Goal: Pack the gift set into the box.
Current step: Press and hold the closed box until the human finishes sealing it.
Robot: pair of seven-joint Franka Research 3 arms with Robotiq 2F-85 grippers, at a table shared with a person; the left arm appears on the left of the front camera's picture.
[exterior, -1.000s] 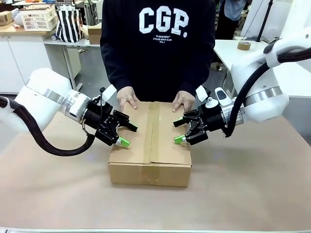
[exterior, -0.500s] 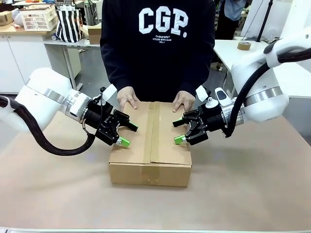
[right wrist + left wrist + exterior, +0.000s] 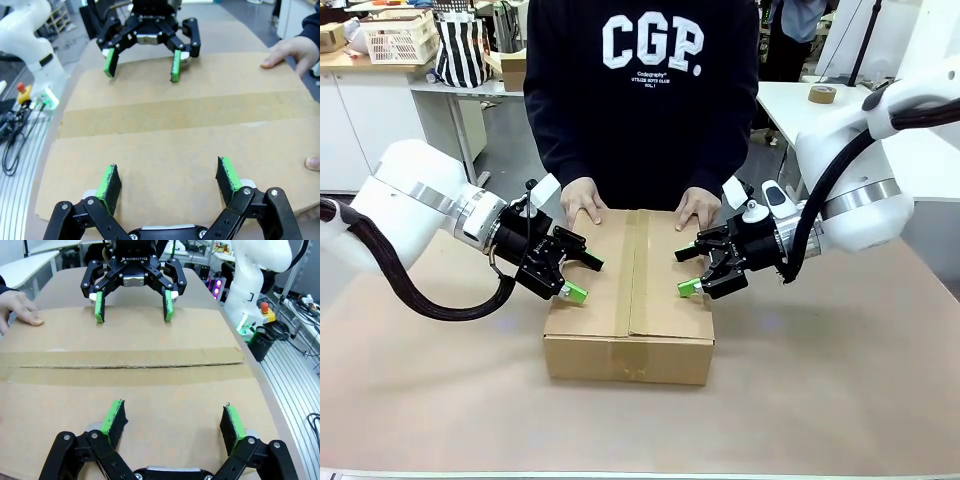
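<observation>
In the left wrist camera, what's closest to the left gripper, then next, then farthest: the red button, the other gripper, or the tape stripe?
From the left gripper:
1. Tape stripe, just ahead on top of the box.
2. Right gripper, across the box, at its far edge.
3. Red button, off the table, far right.

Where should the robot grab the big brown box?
Probably by its two end walls, squeezed between both arms: left gripper from the left, right gripper from the right. The box is closed, flat-topped and wider than either open gripper, and the person's hands rest on the far edge.
</observation>
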